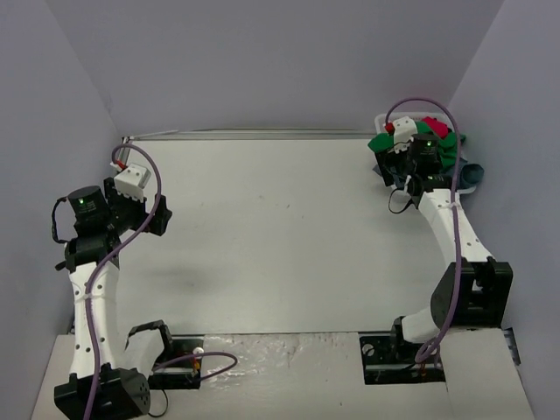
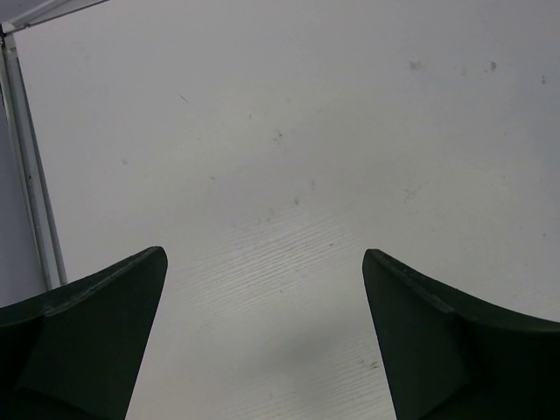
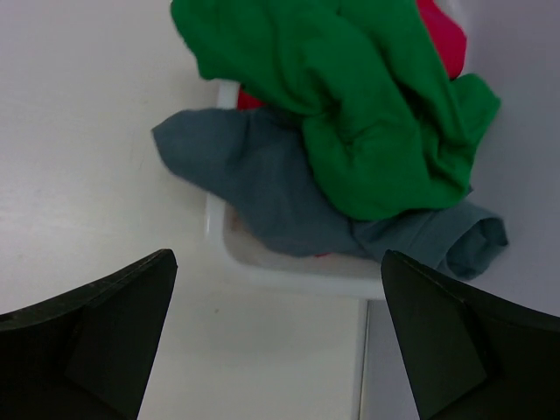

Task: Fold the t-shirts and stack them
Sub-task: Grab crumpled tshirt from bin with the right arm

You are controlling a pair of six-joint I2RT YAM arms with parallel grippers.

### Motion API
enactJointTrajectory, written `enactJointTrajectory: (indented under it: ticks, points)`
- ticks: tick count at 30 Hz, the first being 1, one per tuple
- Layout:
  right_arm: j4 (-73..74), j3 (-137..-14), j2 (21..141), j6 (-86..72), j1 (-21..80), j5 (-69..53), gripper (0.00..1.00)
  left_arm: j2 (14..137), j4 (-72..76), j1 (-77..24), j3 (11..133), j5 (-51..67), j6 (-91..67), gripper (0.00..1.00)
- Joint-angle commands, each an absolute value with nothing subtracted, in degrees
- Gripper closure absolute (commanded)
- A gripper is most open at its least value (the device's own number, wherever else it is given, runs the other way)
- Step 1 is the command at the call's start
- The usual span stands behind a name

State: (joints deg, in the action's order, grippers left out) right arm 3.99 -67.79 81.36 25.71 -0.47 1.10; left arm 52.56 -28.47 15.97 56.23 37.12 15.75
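Observation:
Three crumpled t-shirts lie heaped in a white basket [image 3: 289,267] at the table's far right corner. The bright green t-shirt [image 3: 367,105] lies on top and also shows in the top view [image 1: 382,142]. The grey-blue t-shirt [image 3: 262,184] hangs over the basket's near rim. The crimson red t-shirt [image 3: 442,39] peeks out behind, and shows in the top view too [image 1: 435,129]. My right gripper [image 3: 278,337] is open and empty, just short of the basket's near rim. My left gripper [image 2: 264,337] is open and empty over bare table at the far left [image 1: 144,210].
The white table [image 1: 280,227] is boxed in by pale walls on the left, back and right. A metal rail [image 2: 26,166] runs along the table's left edge. The table's right edge [image 3: 363,367] lies under my right gripper.

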Motion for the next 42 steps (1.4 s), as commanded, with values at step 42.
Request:
enactJointTrajectory:
  ticks: [42]
  points:
    - [-19.51,-82.88,105.21,24.87,-5.27,4.57,0.03,52.38,-28.56,20.65,53.61,39.02,15.64,0.06]
